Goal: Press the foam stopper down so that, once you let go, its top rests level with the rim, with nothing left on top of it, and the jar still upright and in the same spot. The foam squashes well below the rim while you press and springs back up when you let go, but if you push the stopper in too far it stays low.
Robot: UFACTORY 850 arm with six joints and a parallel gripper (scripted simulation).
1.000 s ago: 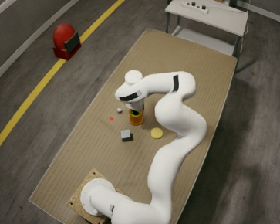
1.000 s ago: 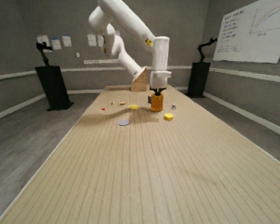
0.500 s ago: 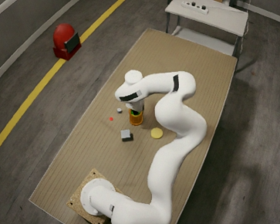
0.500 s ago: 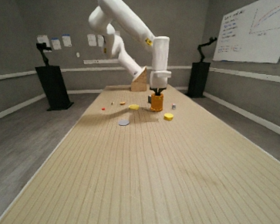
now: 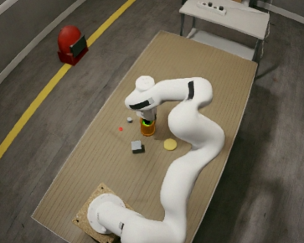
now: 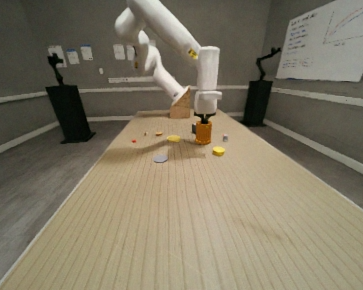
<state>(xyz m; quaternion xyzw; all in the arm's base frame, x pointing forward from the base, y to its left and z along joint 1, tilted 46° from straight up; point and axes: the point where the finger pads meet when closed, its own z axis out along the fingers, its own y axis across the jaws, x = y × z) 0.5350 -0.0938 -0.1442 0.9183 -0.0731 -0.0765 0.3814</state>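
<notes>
Though wrist hides most of it from top view, gripper (image 5: 146, 121) sits directly over orange jar (image 5: 147, 128) near table (image 5: 199, 54) centre; green sliver at jar mouth probably foam stopper (image 5: 146, 123). Grey cube (image 5: 136, 146) and yellow disc (image 5: 170, 144) lie apart on arm-base side.

Exterior view: gripper (image 6: 203, 119) vertical, fingers shut with nothing between, tips at jar (image 6: 203, 133) mouth. Jar upright. Stopper depth cannot tell. Judgement: press axis straight down, aligned with jar axis; release means straight lift.
</notes>
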